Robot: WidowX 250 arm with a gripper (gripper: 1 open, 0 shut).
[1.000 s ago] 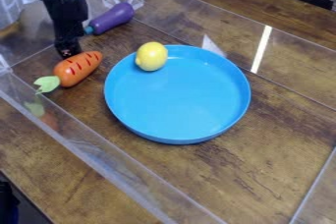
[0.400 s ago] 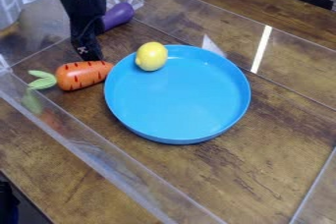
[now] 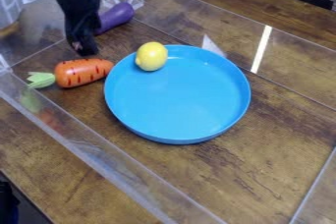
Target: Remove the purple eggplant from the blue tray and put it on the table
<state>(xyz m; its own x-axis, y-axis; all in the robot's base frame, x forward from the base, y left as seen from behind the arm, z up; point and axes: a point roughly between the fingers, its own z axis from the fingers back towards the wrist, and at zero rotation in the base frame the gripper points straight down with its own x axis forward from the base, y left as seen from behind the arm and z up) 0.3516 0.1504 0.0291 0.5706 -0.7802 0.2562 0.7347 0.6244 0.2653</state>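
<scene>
Since the purple eggplant [image 3: 117, 15] lies on the table [image 3: 282, 169], well outside the blue tray [image 3: 184, 100], your task looks finished; your gripper [image 3: 82, 43] stands with jaws apart, empty, just above the carrot [image 3: 82, 72].

From my remote station, the arm blocks one end of the purple eggplant [image 3: 120, 14]; I see most of its body past the black links, the stem cap hidden. The gripper [image 3: 82, 45] is a dark blur against the table [image 3: 262, 169], and I cannot make out its fingers or the gap between them. The arm itself runs off the top edge. The carrot [image 3: 82, 72] has leaves smeared into glare at the clear wall. The table is cropped on every side, its far part well lit.
</scene>
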